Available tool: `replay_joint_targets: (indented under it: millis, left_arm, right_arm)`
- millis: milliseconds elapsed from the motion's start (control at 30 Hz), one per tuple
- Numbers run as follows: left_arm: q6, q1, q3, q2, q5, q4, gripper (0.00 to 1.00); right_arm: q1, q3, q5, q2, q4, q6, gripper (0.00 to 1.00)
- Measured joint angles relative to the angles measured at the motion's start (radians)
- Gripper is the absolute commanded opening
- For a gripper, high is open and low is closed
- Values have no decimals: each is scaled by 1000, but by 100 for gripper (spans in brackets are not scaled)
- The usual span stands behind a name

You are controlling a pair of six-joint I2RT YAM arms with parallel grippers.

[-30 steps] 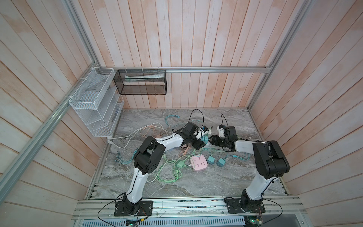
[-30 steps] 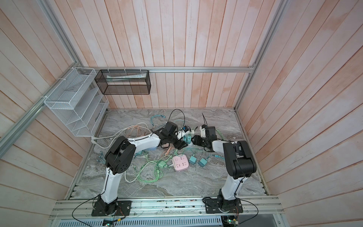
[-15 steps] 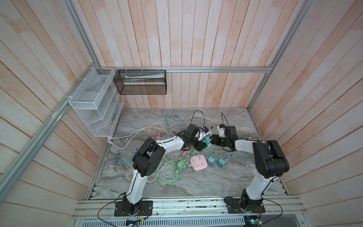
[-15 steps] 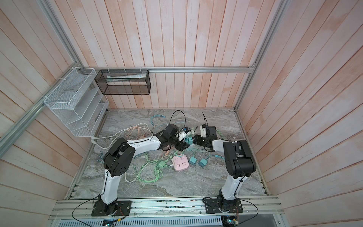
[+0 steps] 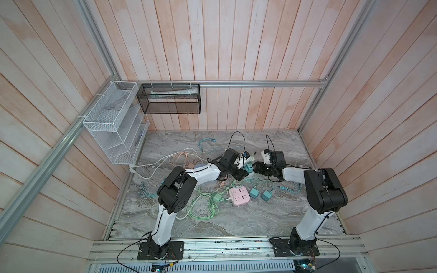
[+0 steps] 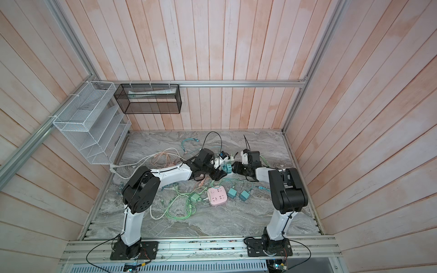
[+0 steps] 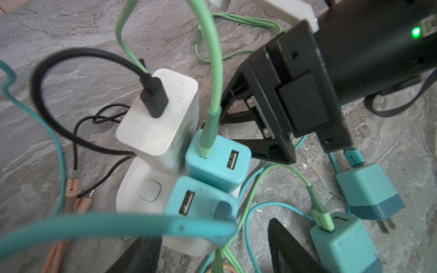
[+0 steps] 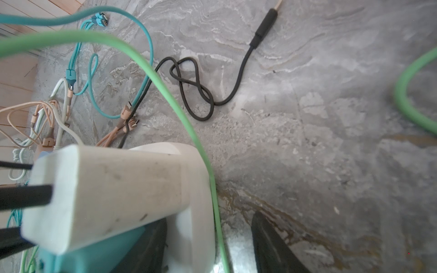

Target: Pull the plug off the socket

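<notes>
LEFT ARM POISED OVER PLUG: My left gripper (image 7: 212,232) hangs with its fingers apart on either side of the nearer teal plug (image 7: 201,201); whether they touch it I cannot tell. The plug sits in the white socket (image 7: 132,189) on the marble table (image 7: 390,132). Its long axis rises from the socket face toward my wrist, so the pull should run straight back along it. My right gripper (image 8: 208,216), also apart, straddles the socket's edge from the opposite side; the left looks nearer the plug
</notes>
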Motion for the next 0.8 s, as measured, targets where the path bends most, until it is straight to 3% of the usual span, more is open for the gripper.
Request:
replay_joint_targets:
  millis: [533,800]
  left_arm:
    - [127,19,26,55,80,9,72]
    - [147,22,62,92,95,17,58]
  right_arm:
    - [0,32,-1,17,-28,-10,57]
    - [0,39,-2,18,-42,-26,56]
